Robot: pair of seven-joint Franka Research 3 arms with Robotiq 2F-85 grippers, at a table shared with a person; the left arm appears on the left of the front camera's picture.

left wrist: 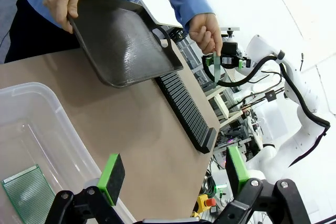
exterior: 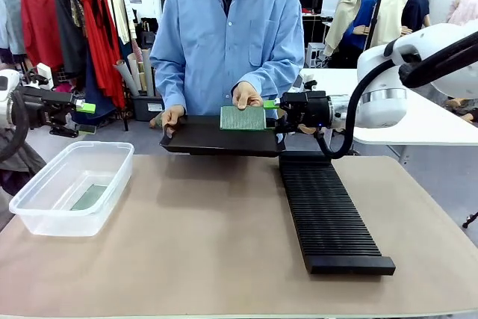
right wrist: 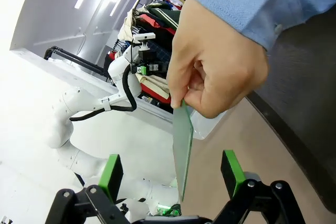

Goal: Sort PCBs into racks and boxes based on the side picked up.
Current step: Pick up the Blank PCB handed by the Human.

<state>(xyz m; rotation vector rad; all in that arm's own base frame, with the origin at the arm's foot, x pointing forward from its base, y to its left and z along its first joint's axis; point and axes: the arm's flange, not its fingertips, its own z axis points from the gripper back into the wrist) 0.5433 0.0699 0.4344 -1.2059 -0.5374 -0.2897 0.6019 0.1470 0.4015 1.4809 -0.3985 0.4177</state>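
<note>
A person's hand point(exterior: 245, 95) holds one green PCB point(exterior: 243, 118) upright above a black tray, left of the black slotted rack's far end. My right gripper point(exterior: 271, 113) is open at that board's right edge. In the right wrist view the PCB point(right wrist: 182, 145) hangs edge-on between the open green pads point(right wrist: 111, 174) of the right gripper point(right wrist: 171, 174), touching neither. Another PCB point(exterior: 89, 197) lies flat in the clear box point(exterior: 45, 184) at the left. My left gripper point(exterior: 82, 107) hovers open behind the box, with nothing in it. In the left wrist view the left gripper point(left wrist: 173, 174) points nearly level across the table, with the box point(left wrist: 31, 98) and its PCB point(left wrist: 29, 192) at the lower left.
The person's other hand point(exterior: 172, 117) grips a shallow black tray point(exterior: 202, 136), tilted at the far table edge next to the rack point(left wrist: 186, 111). The beige mat point(exterior: 216, 237) between box and rack is bare. A white side table point(exterior: 418, 121) stands at the back right.
</note>
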